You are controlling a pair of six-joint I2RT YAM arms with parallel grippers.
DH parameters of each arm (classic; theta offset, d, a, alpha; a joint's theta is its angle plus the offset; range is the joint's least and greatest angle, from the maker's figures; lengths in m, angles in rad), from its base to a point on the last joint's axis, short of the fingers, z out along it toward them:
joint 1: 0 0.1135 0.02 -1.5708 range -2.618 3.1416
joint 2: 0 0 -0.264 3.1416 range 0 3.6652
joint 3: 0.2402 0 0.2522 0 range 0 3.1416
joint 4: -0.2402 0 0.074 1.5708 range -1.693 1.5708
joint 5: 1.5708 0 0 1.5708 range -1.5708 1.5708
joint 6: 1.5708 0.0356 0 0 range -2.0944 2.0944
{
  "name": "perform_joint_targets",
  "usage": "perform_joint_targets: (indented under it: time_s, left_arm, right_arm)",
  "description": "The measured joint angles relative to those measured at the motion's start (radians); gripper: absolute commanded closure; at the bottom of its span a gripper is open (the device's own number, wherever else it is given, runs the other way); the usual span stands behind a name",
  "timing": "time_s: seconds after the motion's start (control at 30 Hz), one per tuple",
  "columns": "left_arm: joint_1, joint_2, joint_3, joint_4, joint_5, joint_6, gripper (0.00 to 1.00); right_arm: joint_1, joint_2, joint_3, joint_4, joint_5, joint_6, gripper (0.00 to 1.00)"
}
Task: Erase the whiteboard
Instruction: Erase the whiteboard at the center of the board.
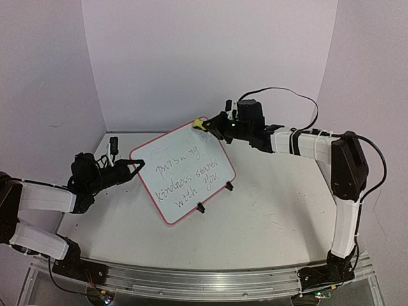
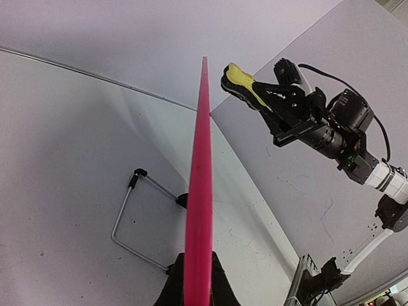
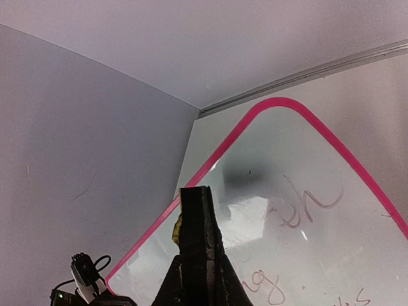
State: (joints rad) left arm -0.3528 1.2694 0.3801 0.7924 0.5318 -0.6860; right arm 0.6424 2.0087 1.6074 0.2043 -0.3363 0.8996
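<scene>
Whiteboard [image 1: 185, 172] stands tilted at desk [image 1: 274, 213] centre, left hand [image 1: 136, 166] clamped on its left corner. Right hand [image 1: 208, 127], gripping yellow block [image 1: 200, 122], poised at far corner; handwriting lies nearer, below block.

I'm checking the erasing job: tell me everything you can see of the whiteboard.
The whiteboard is a white rectangle with rounded corners and a thin pink-red frame, with dark handwriting across its middle. It sits turned cornerwise on black feet. The left gripper clamps its left corner; the right gripper holds a yellow block at its far corner.
</scene>
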Motion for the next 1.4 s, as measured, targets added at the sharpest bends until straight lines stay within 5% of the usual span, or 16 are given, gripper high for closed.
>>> perform_joint_targets:
  time_s: [0.77,1.4]
  left_arm:
    - [-0.009,0.004,-0.034,0.054,-0.012,-0.014,1.0]
    - [-0.008,0.049,-0.034,0.105,-0.031,-0.02,1.0]
  right_arm:
    - [-0.063,0.005,-0.192,0.104,0.001,0.211,1.0]
    - [-0.07,0.154,-0.006,0.166,-0.083,0.309,1.0]
